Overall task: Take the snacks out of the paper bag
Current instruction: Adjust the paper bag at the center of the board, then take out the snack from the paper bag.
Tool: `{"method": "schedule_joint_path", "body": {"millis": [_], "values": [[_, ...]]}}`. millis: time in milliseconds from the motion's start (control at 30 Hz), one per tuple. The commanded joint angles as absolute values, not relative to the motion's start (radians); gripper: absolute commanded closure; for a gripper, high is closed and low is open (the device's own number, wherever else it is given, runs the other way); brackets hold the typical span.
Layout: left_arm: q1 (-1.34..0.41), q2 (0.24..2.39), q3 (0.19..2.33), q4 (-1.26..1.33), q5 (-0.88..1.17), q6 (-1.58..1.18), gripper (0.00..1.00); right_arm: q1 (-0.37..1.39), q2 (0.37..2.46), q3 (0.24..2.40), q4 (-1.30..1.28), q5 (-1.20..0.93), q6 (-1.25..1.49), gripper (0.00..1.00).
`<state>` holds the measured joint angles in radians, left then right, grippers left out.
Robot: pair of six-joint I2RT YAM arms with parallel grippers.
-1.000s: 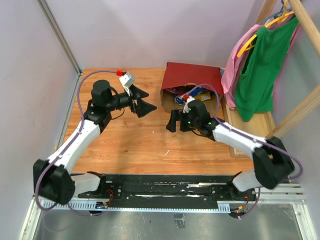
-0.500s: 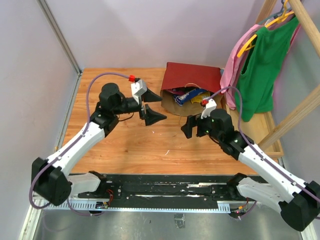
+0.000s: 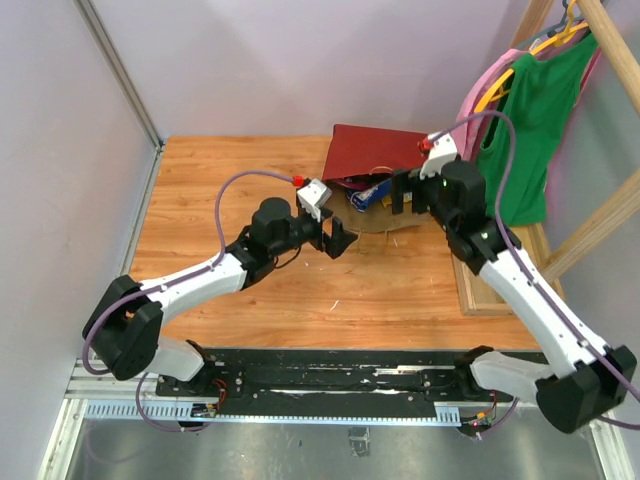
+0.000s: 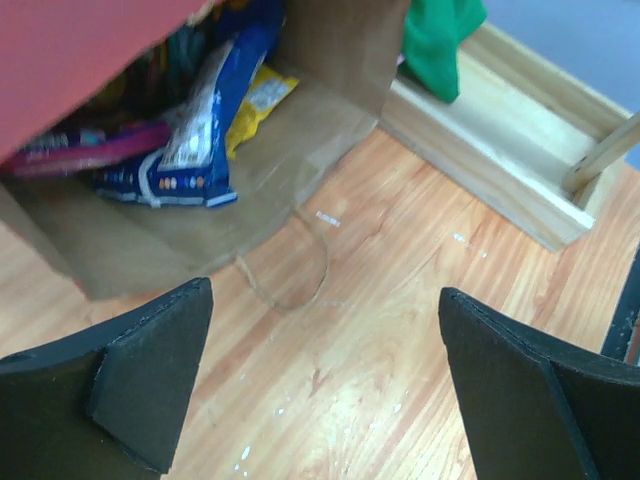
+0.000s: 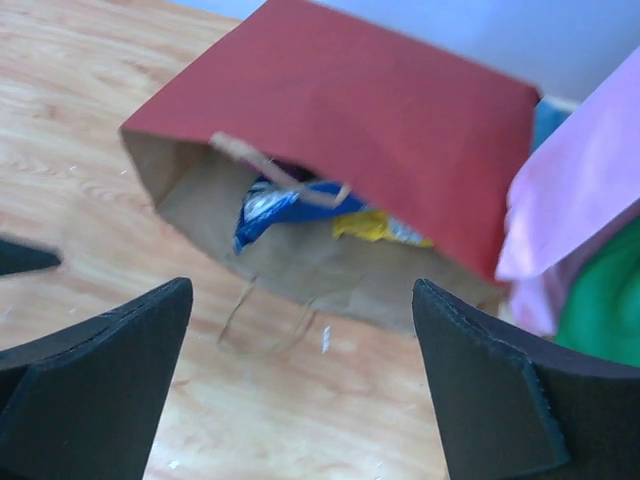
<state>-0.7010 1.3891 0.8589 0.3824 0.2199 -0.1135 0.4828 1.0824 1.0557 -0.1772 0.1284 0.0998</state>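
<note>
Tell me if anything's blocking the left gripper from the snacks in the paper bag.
Nothing visible. The paper bag opens toward the left gripper, snacks showing; only its loop handle lies flat between.

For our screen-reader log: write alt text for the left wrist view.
A red paper carrier bag, brown inside, lies on its side on a wooden table, mouth open, with a glossy blue snack packet, a yellow packet and a purple-pink packet within. The open left claw hovers before it, holding nothing.
</note>
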Motion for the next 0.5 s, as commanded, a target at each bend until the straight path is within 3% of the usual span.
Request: {"method": "schedule_joint_path", "body": {"millis": [0,300,467], "values": [[-0.71,1.38,0.791,0.56,0.114,-0.154,0.0,0.393,1.255,1.251,-0.244,0.005,-0.079,0.1],[-0.755,1.436,0.763,0.614,0.058,-0.147,0.0,0.387,1.557,1.635,-0.493,-0.2,-0.282,0.2],[-0.794,1.522,0.78,0.668,0.044,-0.147,0.0,0.387,1.633,1.718,-0.582,-0.225,-0.325,0.3]]}}
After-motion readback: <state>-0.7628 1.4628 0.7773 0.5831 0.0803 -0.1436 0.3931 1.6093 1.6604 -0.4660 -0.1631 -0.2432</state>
